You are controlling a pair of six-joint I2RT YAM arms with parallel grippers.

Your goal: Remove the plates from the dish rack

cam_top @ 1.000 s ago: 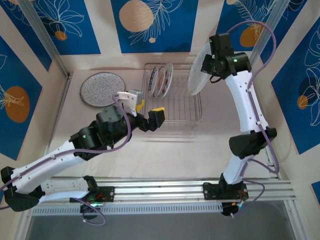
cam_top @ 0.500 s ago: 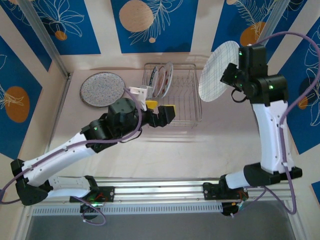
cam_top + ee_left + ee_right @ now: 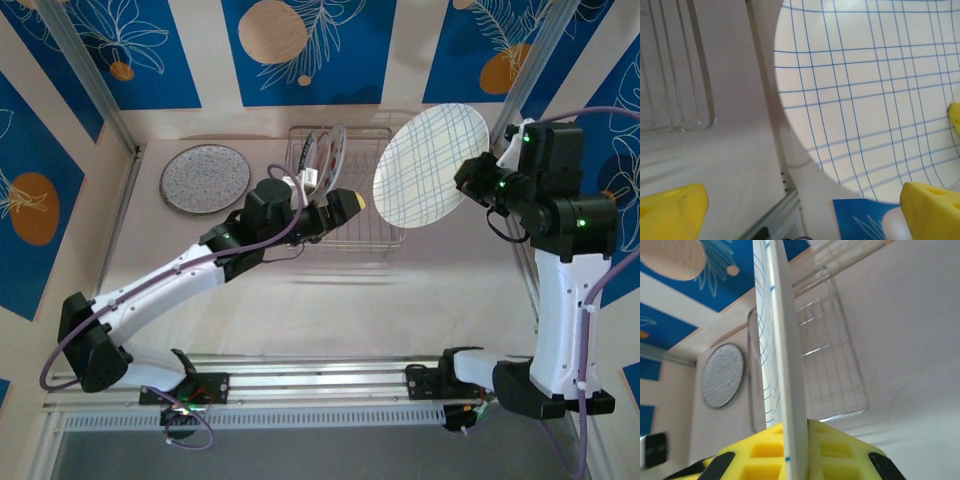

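Now the pale beige table is carrying the rectangular silver wire dish rack at its far side, and the rack is staying at the same place as a second ago.

The large round white plate with thin blue grid lines is hanging in the air over the right end of the rack, not touching the wires. One second ago it was standing nearly edge-on just beside that end; now it is sitting higher and is turning its broad face toward the top camera. The right gripper is pinching this plate at its right rim. In the right wrist view the yellow pads are pressing on both sides of the thin plate edge, with the rack lying below. The right arm is also standing more to the right than before.

The round speckled grey plate is lying flat on the table, left of the rack and apart from it, unchanged. It is showing also in the right wrist view.

Three smaller plates are standing upright in the left slots of the rack, as before.

The left gripper is reaching farther than a second ago: it was waiting in front of the near left corner, and now it is hovering over the near part of the rack. Its yellow fingers are standing wide apart and holding nothing.
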